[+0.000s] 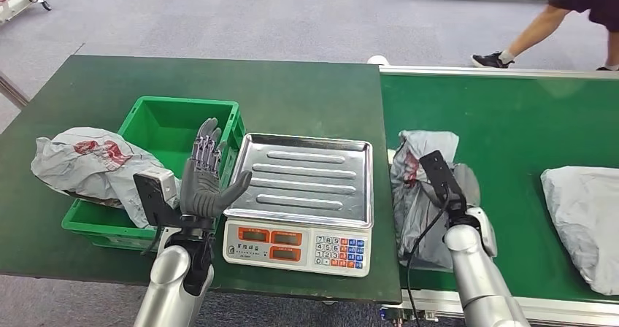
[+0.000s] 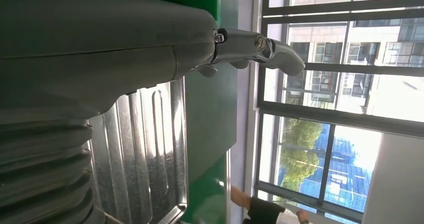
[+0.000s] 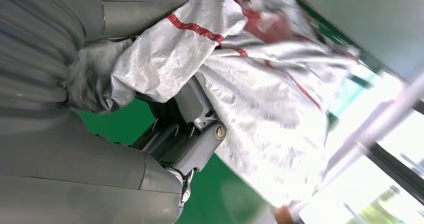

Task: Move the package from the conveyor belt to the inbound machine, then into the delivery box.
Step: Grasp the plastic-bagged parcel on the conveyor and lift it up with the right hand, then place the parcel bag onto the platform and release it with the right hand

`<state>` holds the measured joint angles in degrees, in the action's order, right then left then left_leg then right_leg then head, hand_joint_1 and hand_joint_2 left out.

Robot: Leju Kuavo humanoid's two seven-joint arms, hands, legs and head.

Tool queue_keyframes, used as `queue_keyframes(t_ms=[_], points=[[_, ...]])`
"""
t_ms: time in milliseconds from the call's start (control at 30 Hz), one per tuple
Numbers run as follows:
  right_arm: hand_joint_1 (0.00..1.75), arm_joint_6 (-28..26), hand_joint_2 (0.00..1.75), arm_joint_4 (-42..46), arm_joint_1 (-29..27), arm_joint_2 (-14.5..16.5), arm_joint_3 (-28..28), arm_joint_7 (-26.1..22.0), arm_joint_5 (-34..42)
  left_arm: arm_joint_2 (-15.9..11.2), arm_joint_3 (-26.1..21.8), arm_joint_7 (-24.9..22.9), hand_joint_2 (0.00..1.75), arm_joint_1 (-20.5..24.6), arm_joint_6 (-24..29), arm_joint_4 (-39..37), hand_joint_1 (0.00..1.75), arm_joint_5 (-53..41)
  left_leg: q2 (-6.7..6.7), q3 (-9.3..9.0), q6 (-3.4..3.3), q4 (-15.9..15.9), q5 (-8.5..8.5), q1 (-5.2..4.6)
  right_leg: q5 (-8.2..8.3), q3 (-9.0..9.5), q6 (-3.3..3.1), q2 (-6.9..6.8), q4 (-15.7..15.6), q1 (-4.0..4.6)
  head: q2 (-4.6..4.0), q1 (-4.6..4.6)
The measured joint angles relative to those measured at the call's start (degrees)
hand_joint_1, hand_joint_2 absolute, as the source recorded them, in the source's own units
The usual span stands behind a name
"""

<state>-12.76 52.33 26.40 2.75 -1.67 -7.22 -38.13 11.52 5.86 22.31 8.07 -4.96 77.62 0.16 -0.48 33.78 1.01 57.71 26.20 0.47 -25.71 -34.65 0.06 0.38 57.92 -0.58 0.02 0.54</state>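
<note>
A crumpled grey package [image 1: 416,195] with red print stands bunched up at the left edge of the green conveyor belt [image 1: 511,122], right beside the scale. My right hand [image 1: 468,187] grips it from the right; in the right wrist view the fingers [image 3: 192,129] dig into the grey package [image 3: 260,84] film. The scale (inbound machine) [image 1: 299,243] carries a bare steel tray [image 1: 310,177]. Left of it stands the green delivery box [image 1: 164,126]. My left hand [image 1: 208,174] is raised with fingers spread between box and scale, holding nothing; its thumb [image 2: 260,46] hangs above the steel tray [image 2: 145,149].
Another grey package [image 1: 91,163] lies draped over the box's left rim. A further grey package [image 1: 587,221] lies at the belt's right side. A person's leg and shoe [image 1: 504,55] are on the floor beyond the belt.
</note>
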Motion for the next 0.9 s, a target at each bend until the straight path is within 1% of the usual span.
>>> queue_keyframes(t_ms=[133,267,433,900], points=[[1.75,0.70,1.75,9.87,-0.02,-0.67,1.91,0.74,-0.80,0.00,-0.02,0.52,1.75,-1.13,0.38,0.86,0.00,-0.58,0.05,0.02,0.00,0.00,0.01,0.00,0.00,-0.03,0.00,0.02,0.00,0.00,0.00,0.00],[1.75,1.76,1.75,14.39,0.62,-0.93,4.16,1.04,-0.85,0.00,-0.02,0.66,1.75,-2.28,0.67,1.86,0.00,-0.79,0.03,0.02,0.00,0.00,0.01,0.01,-0.01,-0.04,0.00,0.00,0.00,0.02,0.00,0.01],[1.75,1.90,1.75,16.17,1.24,-1.11,5.53,1.05,-0.52,0.00,-0.03,0.67,1.75,-3.07,0.69,2.79,0.00,-0.83,0.00,0.03,0.01,0.00,-0.01,0.01,0.00,-0.02,0.00,-0.01,0.01,0.02,0.00,0.01],[1.75,2.08,1.75,17.25,1.93,-1.17,7.46,-0.23,1.68,0.00,-0.27,0.59,1.75,-4.15,1.15,4.31,0.00,-0.84,-0.01,0.06,0.00,0.00,0.00,0.01,0.00,-0.04,0.00,-0.03,0.01,0.02,0.00,0.01]])
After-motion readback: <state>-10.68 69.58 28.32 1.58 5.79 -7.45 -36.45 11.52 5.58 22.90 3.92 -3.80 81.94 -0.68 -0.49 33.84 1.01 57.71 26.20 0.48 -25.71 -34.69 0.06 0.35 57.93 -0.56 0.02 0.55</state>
